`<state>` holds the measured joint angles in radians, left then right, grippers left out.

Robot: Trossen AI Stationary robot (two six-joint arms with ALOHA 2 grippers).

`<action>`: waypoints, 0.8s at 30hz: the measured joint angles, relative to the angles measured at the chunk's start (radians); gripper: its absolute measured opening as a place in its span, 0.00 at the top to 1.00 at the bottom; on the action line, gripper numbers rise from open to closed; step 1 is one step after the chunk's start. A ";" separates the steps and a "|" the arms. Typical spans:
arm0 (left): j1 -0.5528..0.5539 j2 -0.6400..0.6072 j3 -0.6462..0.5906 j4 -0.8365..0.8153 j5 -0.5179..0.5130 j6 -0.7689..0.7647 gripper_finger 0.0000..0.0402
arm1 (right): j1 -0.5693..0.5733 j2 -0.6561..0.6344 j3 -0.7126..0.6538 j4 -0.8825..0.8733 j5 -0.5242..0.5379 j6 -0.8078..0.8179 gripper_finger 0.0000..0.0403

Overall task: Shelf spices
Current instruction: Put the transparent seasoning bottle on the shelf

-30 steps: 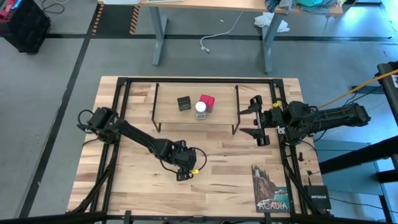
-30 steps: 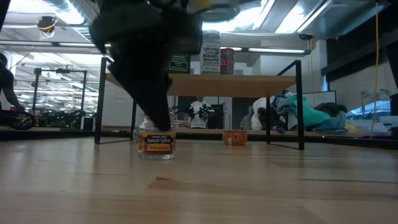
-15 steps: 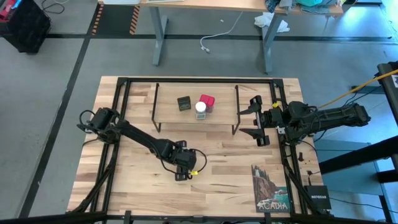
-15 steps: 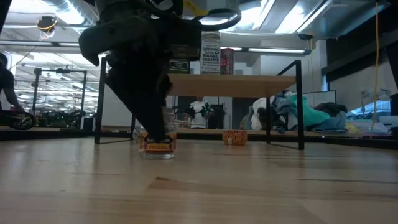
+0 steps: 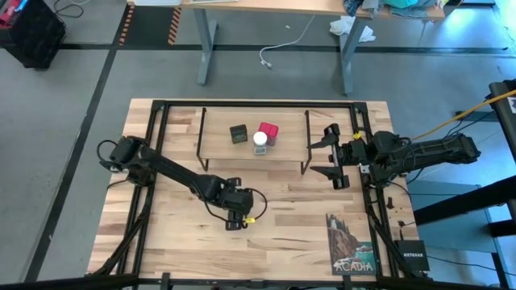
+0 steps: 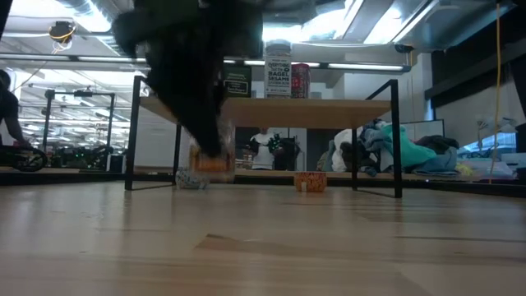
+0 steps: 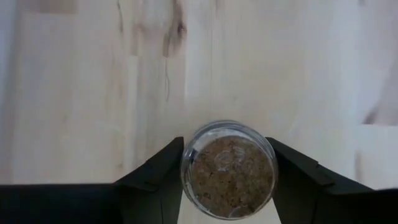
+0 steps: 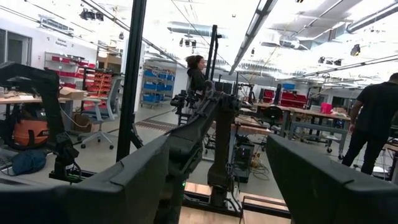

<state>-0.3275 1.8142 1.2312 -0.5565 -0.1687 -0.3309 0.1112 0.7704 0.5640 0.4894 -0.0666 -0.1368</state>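
The tiny round jar (image 7: 230, 168), clear glass with a tan cork top, sits between the fingers of my left gripper (image 7: 229, 177), which is shut on it. In the low view the jar (image 6: 207, 158) hangs above the tabletop under the dark gripper. From above, my left gripper (image 5: 235, 219) is at the table's near middle. The shelf (image 5: 278, 147) holds the dark square tin (image 5: 238, 134), the red square tin (image 5: 268, 130) and the white-capped jar (image 5: 260, 140), all standing on its plank (image 6: 329, 108). My right gripper (image 5: 329, 151) waits open beside the shelf's right end. My left gripper pinches the jar's round side wall (image 7: 186, 163) between its two fingers (image 7: 163, 171), one on each side. The fingers come from above, pointing down. The jar is upright and lifted clear of the table, cork top facing the wrist.
A booklet marked ACADIA (image 5: 351, 242) lies at the table's near right. A black box (image 5: 411, 256) sits on the table's right near corner. A black metal frame (image 5: 161, 129) runs along the table's edges. Bare wood (image 5: 298, 201) stretches between the shelf and the near edge.
My left gripper came down over the jar standing on the table, took hold of it and rose. The jar now stands lifted clear of the tabletop, where it rested a second ago. My right arm kept still.
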 joint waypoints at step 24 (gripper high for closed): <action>0.206 -0.629 0.001 -0.357 -0.292 0.145 0.57 | 0.000 0.000 0.000 -0.001 0.007 -0.022 0.31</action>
<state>-0.1212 1.1848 1.2324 -0.9133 -0.4603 -0.1862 0.1110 0.7702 0.5640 0.4885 -0.0597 -0.1589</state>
